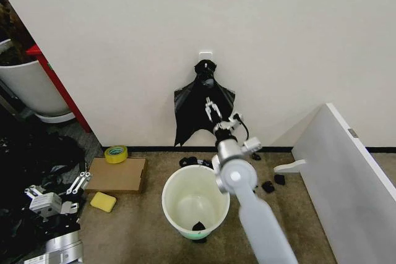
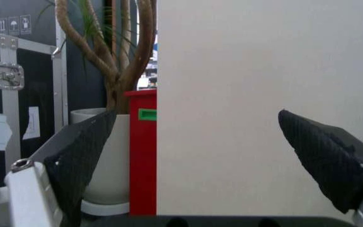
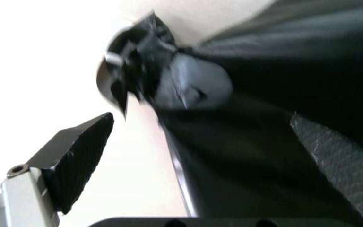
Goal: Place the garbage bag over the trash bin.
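Left gripper [image 1: 77,183] raised at left above black bags, fingers apart, holding nothing. Trash bin [image 1: 179,185] on carpet at centre, unlined. Right gripper [image 1: 212,109] reaches to garbage bag [image 1: 192,106] hanging on wall behind bin, fingers spread wide, nothing clamped.

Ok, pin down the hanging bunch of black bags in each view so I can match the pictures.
Head view: the bunch of black bags hangs at centre, behind the right gripper.
Right wrist view: close ahead, between the open fingers.
Left wrist view: faces the red post instead.
Shared landmark: the white wall.
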### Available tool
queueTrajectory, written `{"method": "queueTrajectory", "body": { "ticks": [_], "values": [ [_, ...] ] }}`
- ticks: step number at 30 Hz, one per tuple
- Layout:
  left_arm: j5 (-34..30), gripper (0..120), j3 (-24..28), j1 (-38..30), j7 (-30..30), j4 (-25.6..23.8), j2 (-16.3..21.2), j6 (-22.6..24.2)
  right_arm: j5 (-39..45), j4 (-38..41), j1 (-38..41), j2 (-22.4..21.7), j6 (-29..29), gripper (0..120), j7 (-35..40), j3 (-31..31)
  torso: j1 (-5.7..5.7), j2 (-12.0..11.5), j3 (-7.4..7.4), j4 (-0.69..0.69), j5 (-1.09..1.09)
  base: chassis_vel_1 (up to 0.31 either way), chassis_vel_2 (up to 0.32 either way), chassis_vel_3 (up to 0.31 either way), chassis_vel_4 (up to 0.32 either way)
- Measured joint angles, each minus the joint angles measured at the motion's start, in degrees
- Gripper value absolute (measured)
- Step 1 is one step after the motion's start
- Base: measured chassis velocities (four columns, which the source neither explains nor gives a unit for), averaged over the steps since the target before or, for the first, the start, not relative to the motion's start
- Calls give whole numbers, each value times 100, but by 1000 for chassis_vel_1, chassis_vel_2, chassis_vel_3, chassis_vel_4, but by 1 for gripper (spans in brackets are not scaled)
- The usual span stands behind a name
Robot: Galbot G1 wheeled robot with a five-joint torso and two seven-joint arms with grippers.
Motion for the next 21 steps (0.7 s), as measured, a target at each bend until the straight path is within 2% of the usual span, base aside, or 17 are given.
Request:
{"method": "queueTrajectory", "body": {
  "ticks": [4, 12, 14, 18, 21],
  "values": [
    [3, 100, -8, 28, 0, -7, -8, 4, 142, -514, 281, 23, 274, 100, -457, 101, 0, 0, 0, -3, 1, 0, 0, 0, 0],
    [-6, 100, -39, 63, -15, -71, 15, 15, 293, -943, 424, 14, 533, 99, -1067, 147, 0, 0, 0, -3, 1, 0, 0, 0, 0],
    [-6, 100, -39, 65, -15, -73, 15, 15, 293, -956, 424, 12, 543, 96, -1103, 135, 0, 0, 0, -3, 1, 0, 0, 0, 0],
    [-6, 100, -39, 72, -15, -107, 18, 15, 279, -921, 369, 8, 556, 81, -1248, 8, 0, 0, 0, -2, 1, 0, 0, 0, 0],
    [-7, 100, -45, 75, -16, -110, 39, 15, 247, -946, 357, 7, 594, 77, -1565, -124, 0, 0, -1, -2, 1, 0, 0, 0, 0]
  ]
}}
